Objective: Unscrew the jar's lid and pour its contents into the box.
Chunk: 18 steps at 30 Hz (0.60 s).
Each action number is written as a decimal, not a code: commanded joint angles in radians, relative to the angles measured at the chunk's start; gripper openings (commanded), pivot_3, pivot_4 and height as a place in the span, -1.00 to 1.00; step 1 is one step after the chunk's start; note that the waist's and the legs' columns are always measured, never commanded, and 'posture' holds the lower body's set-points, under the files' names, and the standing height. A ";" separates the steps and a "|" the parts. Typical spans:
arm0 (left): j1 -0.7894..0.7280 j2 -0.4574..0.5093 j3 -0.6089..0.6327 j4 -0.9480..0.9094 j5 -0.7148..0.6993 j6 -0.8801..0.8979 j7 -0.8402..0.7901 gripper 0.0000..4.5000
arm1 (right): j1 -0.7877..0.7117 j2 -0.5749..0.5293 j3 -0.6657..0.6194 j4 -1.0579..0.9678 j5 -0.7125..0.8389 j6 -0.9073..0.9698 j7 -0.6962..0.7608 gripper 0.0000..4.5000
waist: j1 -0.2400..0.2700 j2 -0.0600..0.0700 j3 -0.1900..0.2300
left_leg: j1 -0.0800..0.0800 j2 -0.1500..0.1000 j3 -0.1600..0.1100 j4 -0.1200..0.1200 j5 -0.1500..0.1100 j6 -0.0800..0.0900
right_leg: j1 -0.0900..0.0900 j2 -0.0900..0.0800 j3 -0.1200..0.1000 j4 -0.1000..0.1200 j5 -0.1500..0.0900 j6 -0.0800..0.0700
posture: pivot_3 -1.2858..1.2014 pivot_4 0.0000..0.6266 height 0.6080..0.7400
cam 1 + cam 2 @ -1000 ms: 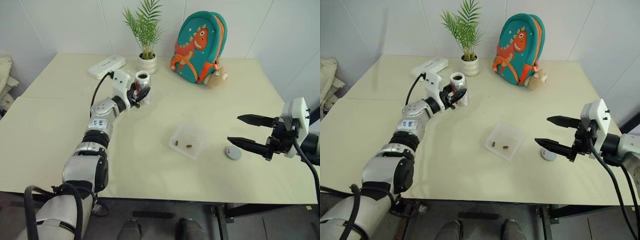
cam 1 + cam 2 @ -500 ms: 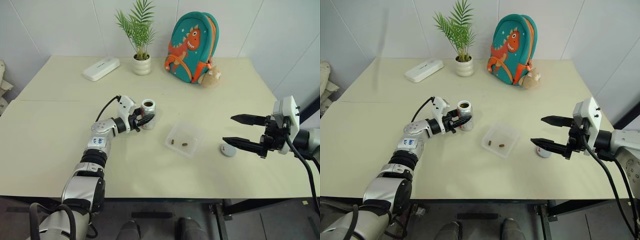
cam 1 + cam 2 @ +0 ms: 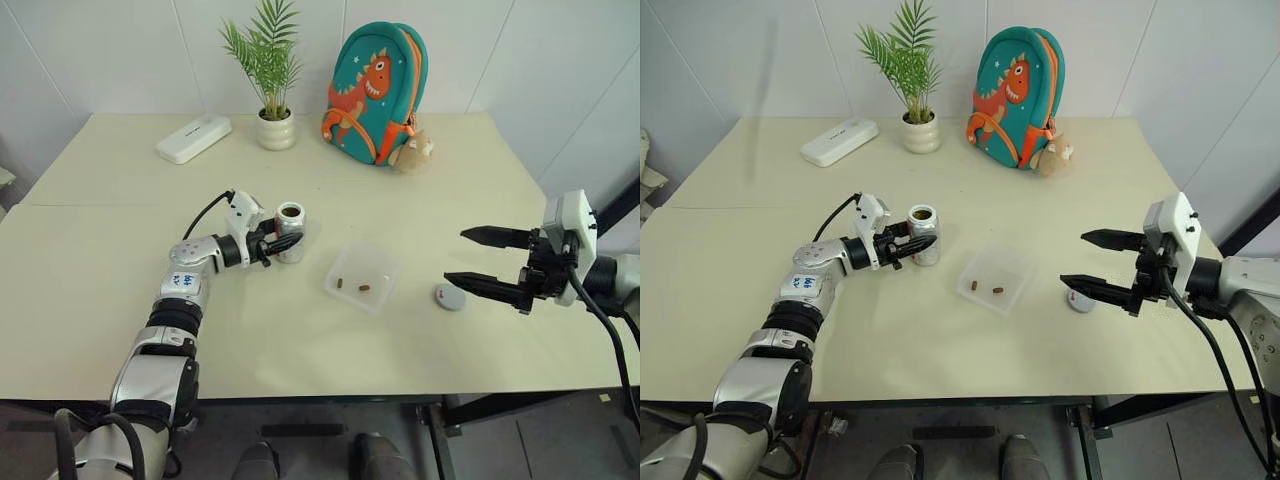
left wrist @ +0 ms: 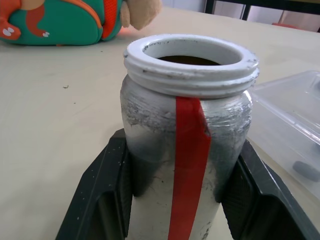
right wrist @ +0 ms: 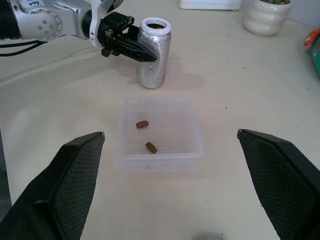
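Left wrist view: silvery jar (image 4: 187,150), red stripe, lidless white rim.

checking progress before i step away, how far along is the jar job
Mostly done: the lid lies off on the table, and two brown pellets sit in the box. In hand: the left gripper grips the open, upright jar beside the box. Left: releasing it. The right gripper hangs open, empty.

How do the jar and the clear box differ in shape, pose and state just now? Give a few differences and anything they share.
The jar is a tall silvery cylinder with a red stripe; the box is a shallow, square, see-through tray. The jar is clamped in the left gripper; the box lies free, untouched. The box holds two brown pellets; the jar's inside is dark. Both are open-topped and upright on the table.
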 commanded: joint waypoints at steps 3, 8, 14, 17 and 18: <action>-0.006 0.017 0.014 -0.052 -0.018 0.024 0.006 0.01 | -0.030 0.009 0.001 -0.003 -0.008 -0.022 -0.001 1.00 | 0.001 0.000 0.000 | 0.000 0.000 0.000 0.000 0.000 0.000 | 0.000 0.000 0.000 -0.001 0.000 0.000 | 0.03 -0.52 1.00; -0.004 0.022 0.004 -0.066 -0.005 0.046 0.015 0.01 | -0.030 0.016 0.000 -0.011 -0.011 -0.015 -0.004 1.00 | 0.001 0.000 0.000 | -0.001 0.000 0.000 -0.001 0.000 0.000 | 0.000 0.000 0.000 -0.002 0.000 0.000 | 0.03 -0.52 1.00; 0.021 0.025 0.021 -0.129 -0.061 0.100 -0.047 0.01 | -0.026 0.015 -0.005 -0.014 -0.012 -0.012 -0.007 1.00 | 0.000 0.000 0.000 | -0.001 0.000 0.000 -0.001 0.000 0.000 | 0.000 0.000 0.000 -0.002 0.000 0.000 | 0.03 -0.52 1.00; 0.034 0.033 0.022 -0.161 -0.067 0.102 -0.051 0.01 | -0.022 0.014 -0.009 -0.017 -0.011 -0.010 -0.010 1.00 | 0.000 0.000 0.000 | -0.001 0.000 0.000 -0.001 0.000 0.000 | 0.000 0.000 0.000 -0.003 0.000 0.000 | 0.03 -0.52 1.00; 0.037 0.034 0.023 -0.169 -0.066 0.099 -0.044 0.01 | -0.021 0.013 -0.009 -0.018 -0.011 -0.010 -0.010 1.00 | 0.000 0.000 0.000 | -0.001 0.000 0.000 -0.001 0.000 0.000 | 0.000 0.000 0.000 -0.003 0.000 0.000 | 0.03 -0.52 1.00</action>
